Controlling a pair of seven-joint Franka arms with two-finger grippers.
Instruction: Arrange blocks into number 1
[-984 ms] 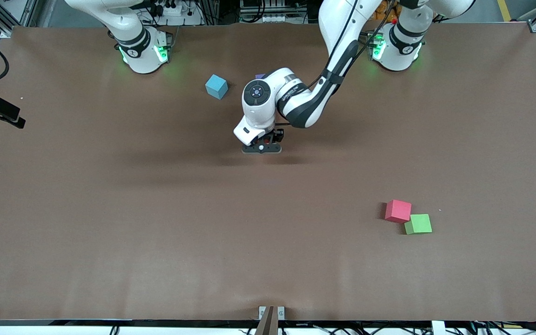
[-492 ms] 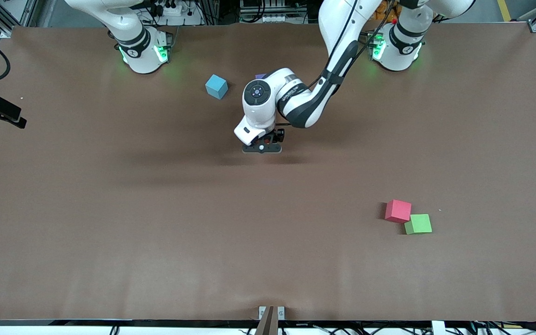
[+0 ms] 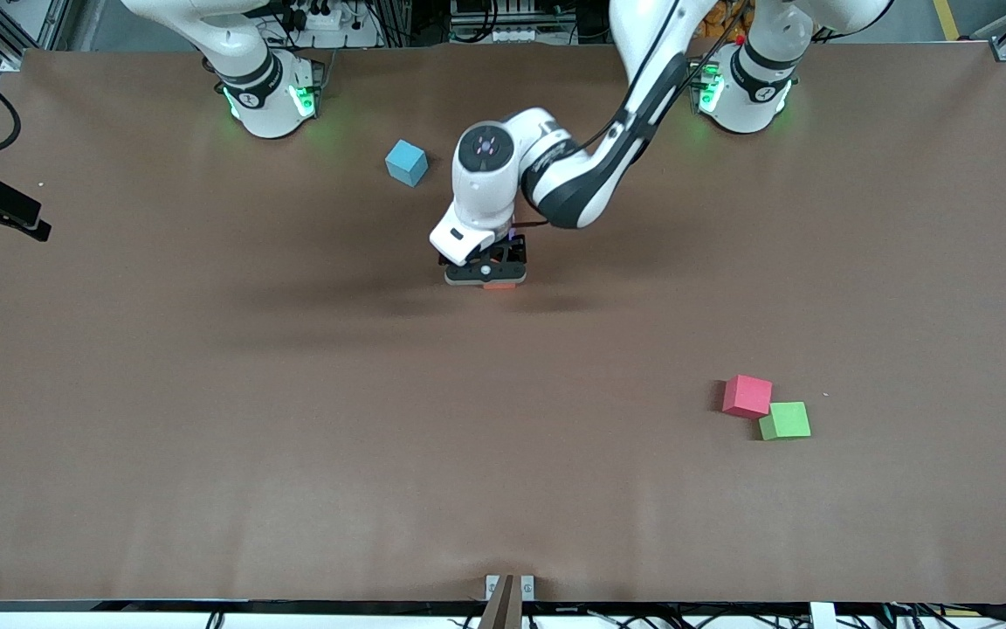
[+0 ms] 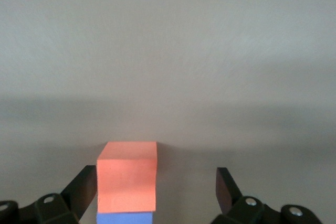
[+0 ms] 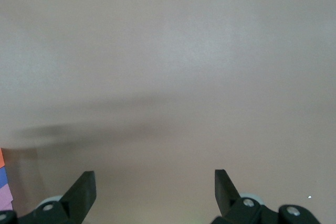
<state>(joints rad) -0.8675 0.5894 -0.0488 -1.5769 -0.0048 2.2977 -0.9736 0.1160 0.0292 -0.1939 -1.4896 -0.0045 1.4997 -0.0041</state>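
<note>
**Orange block down, column forming**

The left gripper (image 3: pixel 485 278) is hovering wide open, holding nothing, over the orange block (image 4: pixel 127 176) resting beside a purple block (image 4: pixel 125 217) mid-table. The right gripper (image 5: pixel 152 190) is waiting open and empty; remaining blocks hidden

Orange-red block (image 4: pixel 127 177) sits flat on the table, touching a purple block (image 4: pixel 125 218)

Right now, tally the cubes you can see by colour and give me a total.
orange-red cube: 1
purple cube: 1
light pink cube: 2
light blue cube: 1
crimson cube: 1
green cube: 1
Total in sight: 7. Any others are hidden from these views.
</note>
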